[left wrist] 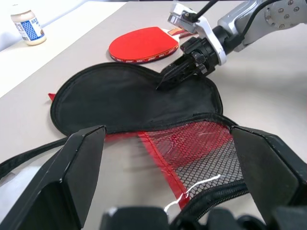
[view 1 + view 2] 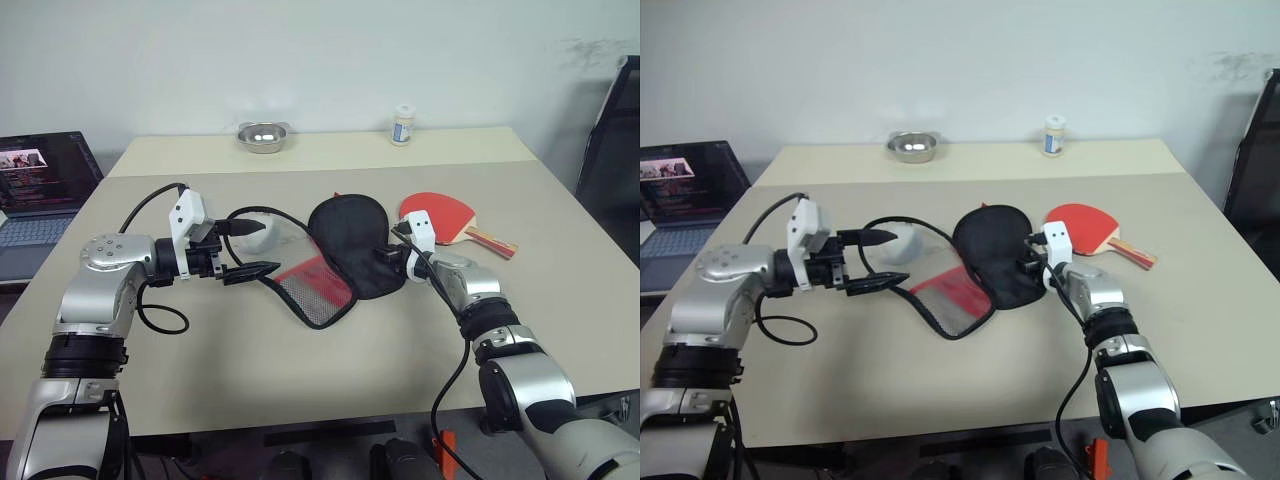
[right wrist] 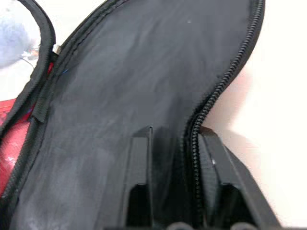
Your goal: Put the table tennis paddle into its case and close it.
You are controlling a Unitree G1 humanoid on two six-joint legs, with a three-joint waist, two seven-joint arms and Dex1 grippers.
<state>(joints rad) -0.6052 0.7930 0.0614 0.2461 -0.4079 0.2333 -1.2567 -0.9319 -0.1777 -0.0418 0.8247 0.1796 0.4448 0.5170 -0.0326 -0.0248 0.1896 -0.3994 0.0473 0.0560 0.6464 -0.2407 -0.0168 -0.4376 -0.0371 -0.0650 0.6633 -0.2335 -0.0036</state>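
The case [image 2: 350, 245] lies unzipped and spread open mid-table, its black half towards the right and its red mesh-pocket half [image 2: 315, 285] towards the left. The table tennis paddle [image 2: 435, 215] rests red face up just behind and to the right of the case, apart from it. My right gripper [image 2: 385, 252] is at the right rim of the black half. In the right wrist view its fingers [image 3: 139, 158] are closed over the black zip edge [image 3: 211, 100]. My left gripper [image 2: 268, 247] hovers open at the case's left side with nothing between its fingers.
A metal bowl [image 2: 262, 136] and a small white bottle [image 2: 403, 124] stand at the table's far edge. A white rounded object [image 2: 255, 235] lies by the case's left edge. A laptop [image 2: 40, 190] sits off to the left, a dark chair [image 2: 610, 150] to the right.
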